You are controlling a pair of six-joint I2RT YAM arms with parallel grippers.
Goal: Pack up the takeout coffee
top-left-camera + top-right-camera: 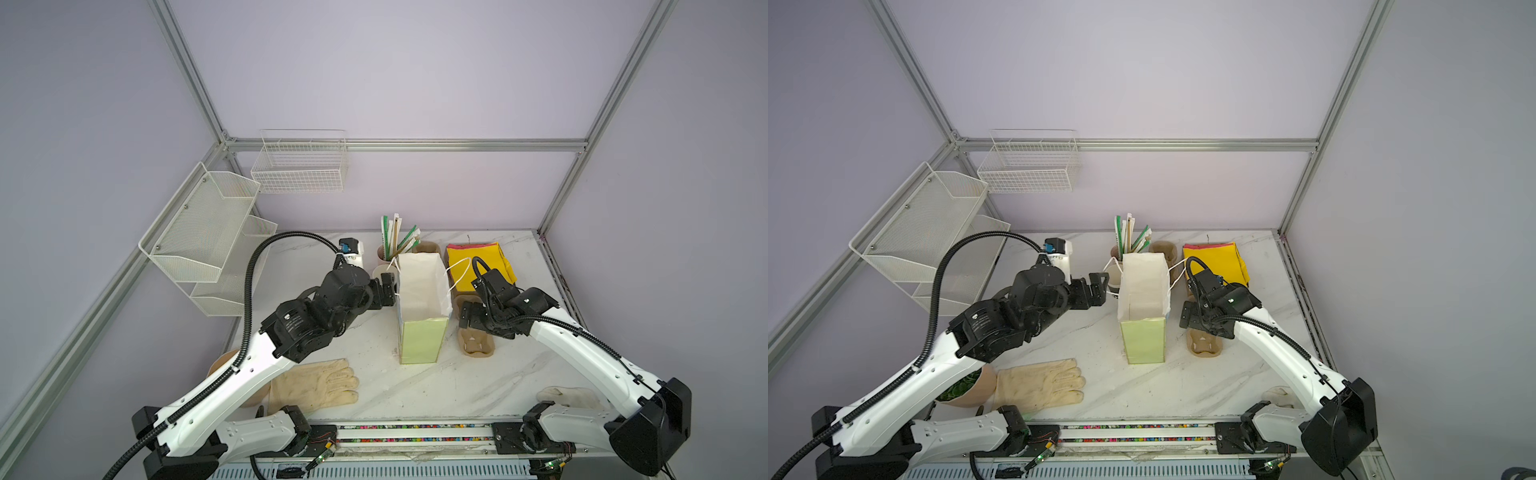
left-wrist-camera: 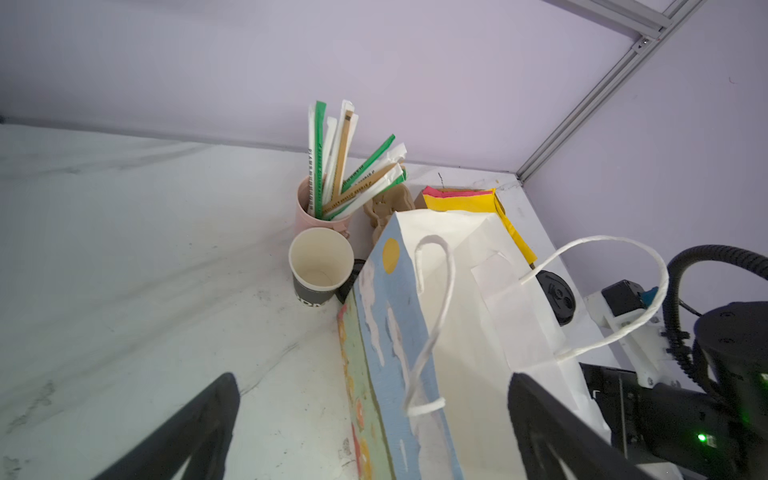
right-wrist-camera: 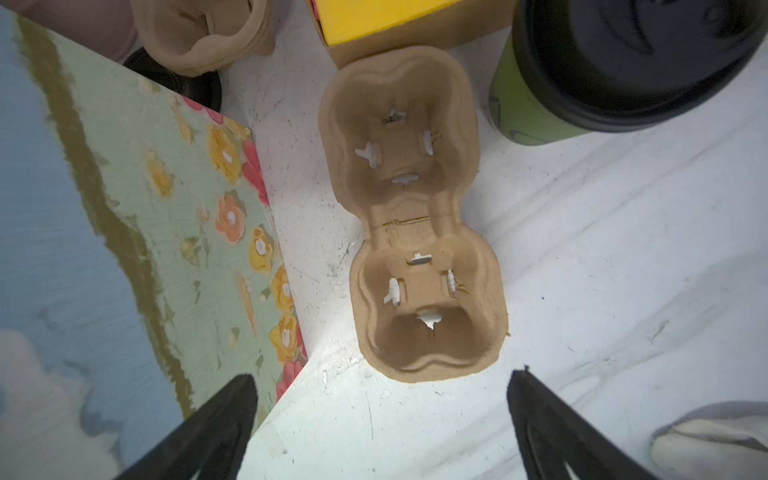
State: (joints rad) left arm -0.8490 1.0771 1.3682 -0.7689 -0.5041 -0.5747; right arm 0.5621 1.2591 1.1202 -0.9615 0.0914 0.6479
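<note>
Green takeout coffee [image 3: 590, 79] beside pulp tray [image 3: 411, 208] — right gripper [image 3: 382, 376] agape.

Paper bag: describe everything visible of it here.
The paper bag stands upright and open on the marble table. It looks like stiff printed paper: a pale green narrow side, broad sides with blue sky, clouds, a yellow sun and flowers, white inside, nothing seen in it. Two white twisted handles loop outward. The open left gripper is beside its rim; contact cannot be told.

Bright, even, diffuse light; soft shadows; takeout coffee [image 3: 615, 66] blurred close-up; edges bent.
</note>
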